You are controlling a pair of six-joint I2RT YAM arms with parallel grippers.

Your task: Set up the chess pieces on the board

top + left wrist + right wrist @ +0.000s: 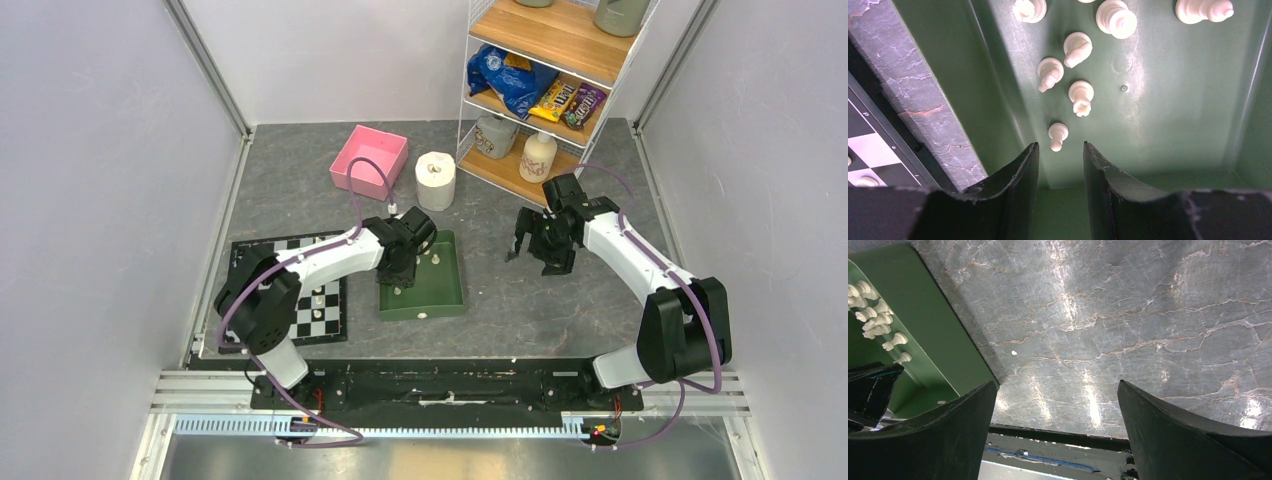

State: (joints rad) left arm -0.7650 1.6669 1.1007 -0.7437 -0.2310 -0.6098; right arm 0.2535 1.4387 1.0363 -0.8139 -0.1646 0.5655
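Several cream-white chess pieces [1081, 96] stand upright on the floor of a green tray [1173, 100]. My left gripper [1060, 145] hangs low inside the tray [452, 296], open with a narrow gap. A small pawn [1057, 135] stands right at its fingertips, its head just reaching between them, ungripped. The checkered board [300, 246] lies left of the tray, and a few pieces [317, 306] stand on its near right squares. My right gripper [530, 250] stands wide open and empty over bare table [1128, 315], to the right of the tray [923, 315].
A pink box [368, 158] and a white paper roll [435, 180] stand behind the tray. A wire shelf [545, 85] with snack bags and bottles fills the back right. Pale walls close in both sides.
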